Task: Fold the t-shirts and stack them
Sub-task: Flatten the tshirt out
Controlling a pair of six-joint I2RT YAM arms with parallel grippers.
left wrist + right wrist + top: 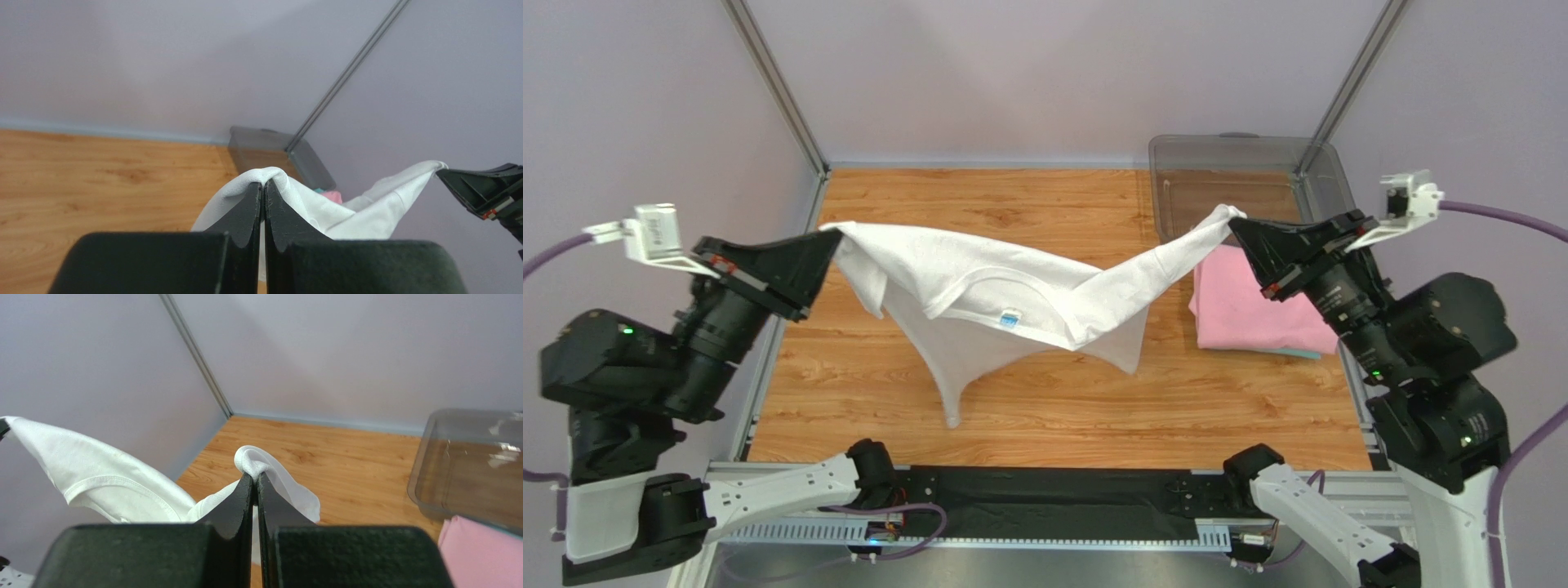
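The white t-shirt [1014,294] with a small blue tag [1009,319] hangs stretched between both grippers above the wooden table [1038,404], its lower part hanging in the air above the wood. My left gripper [830,233] is shut on its left end, seen pinched in the left wrist view [264,184]. My right gripper [1238,223] is shut on its right end, also seen in the right wrist view [255,475]. The folded pink t-shirt [1257,306] lies at the right side of the table, with a teal edge [1296,352] showing under it.
A clear plastic bin [1228,172] stands at the back right corner, also in the right wrist view [472,471]. Metal frame posts [775,80] rise at the back corners. The grey rail [1038,496] runs along the near edge.
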